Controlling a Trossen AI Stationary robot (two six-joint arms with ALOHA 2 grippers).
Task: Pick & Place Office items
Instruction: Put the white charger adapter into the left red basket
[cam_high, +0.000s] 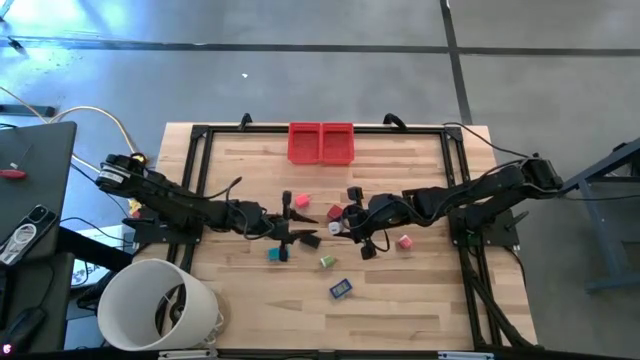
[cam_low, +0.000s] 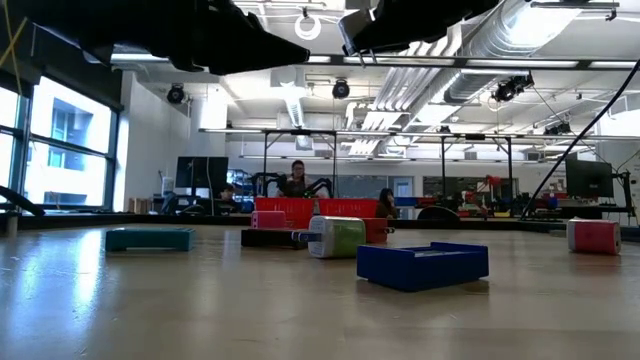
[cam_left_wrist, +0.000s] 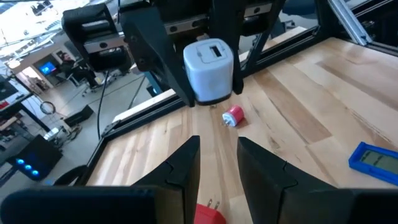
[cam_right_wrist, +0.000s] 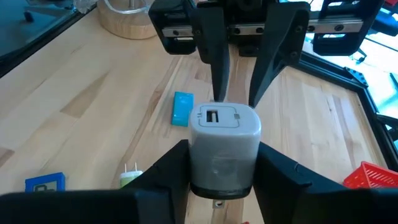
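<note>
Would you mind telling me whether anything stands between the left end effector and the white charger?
Nothing visible does: the left end effector faces the white charger, gripped by the right end effector, across bare air.

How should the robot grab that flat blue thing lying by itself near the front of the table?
Probably from straight above, pinching the flat blue piece across its two long edges. It lies flat and low on the table, so a sideways approach would find little wall to catch. Bare wood shows all around it, leaving room for a finger on each side.
</note>
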